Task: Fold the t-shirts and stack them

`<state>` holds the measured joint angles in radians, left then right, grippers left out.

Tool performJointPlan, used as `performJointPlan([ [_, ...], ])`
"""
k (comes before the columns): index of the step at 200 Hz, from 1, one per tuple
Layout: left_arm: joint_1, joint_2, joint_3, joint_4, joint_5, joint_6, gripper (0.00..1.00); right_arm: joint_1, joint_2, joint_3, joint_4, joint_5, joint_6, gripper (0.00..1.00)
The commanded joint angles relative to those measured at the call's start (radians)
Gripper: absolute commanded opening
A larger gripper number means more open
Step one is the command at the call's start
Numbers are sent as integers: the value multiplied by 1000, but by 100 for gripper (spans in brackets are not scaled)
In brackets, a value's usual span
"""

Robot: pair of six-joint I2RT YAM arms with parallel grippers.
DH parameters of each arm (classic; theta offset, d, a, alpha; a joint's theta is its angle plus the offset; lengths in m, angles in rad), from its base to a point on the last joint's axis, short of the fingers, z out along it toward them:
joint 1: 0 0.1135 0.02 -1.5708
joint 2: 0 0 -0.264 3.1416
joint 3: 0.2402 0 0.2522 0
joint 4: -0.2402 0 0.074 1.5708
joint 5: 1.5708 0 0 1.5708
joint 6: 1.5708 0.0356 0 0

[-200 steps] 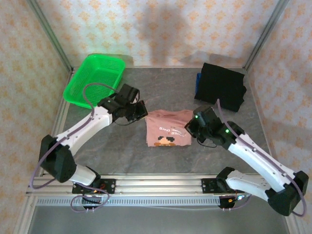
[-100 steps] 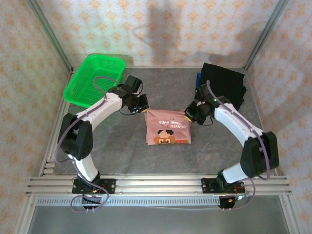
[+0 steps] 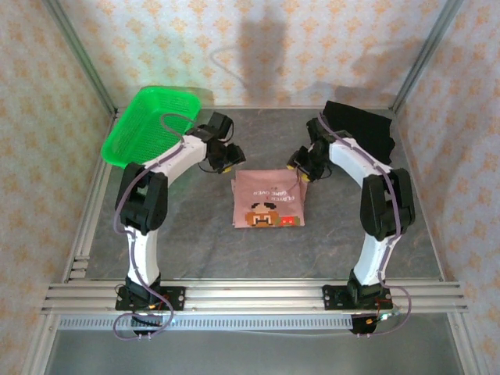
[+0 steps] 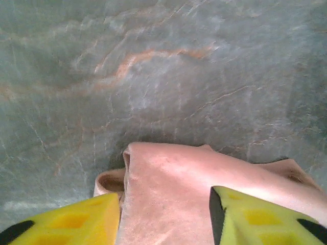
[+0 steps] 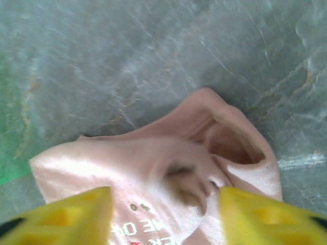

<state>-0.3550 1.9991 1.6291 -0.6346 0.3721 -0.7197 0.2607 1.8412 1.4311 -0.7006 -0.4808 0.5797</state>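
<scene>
Though folded, pink t-shirt [image 3: 268, 198] shows pixel print [image 3: 266, 216] face-up.

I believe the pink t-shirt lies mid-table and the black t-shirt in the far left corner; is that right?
Not quite: the top external view shows the black t-shirt in the far right corner. The pink t-shirt does lie mid-table.

Pink t-shirt [image 5: 102, 168], right wrist view: pale letters "ME O" plus a cut-off letter at the lower edge, with a partial "ER" beneath.
Pink t-shirt, top view: two short text lines above the pixel figure [image 3: 266, 216], too small to read.
</scene>
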Motion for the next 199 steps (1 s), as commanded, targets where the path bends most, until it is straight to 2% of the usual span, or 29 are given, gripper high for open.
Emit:
performJointPlan([
  [1, 5, -160, 52, -28, -74, 36, 88, -5, -178, -15, -14, 69, -33, 82],
  [22, 5, -284, 38, -18, -74, 57, 93, -5, -359, -124, -6, 89, -25, 93],
  [56, -20, -515, -96, -3, -81, 87, 94, 18, -632, -346, -46, 94, 8, 96],
  [100, -148, -795, -405, -38, -191, 100, 95, 59, -925, -623, -76, 105, 100, 97],
  [146, -193, -1062, -727, -13, -235, -6, 97, 105, -1076, -801, -57, 111, 188, 98],
  [199, -205, -1205, -879, -56, -249, -51, 98, 112, -1108, -887, -17, 85, 196, 98],
])
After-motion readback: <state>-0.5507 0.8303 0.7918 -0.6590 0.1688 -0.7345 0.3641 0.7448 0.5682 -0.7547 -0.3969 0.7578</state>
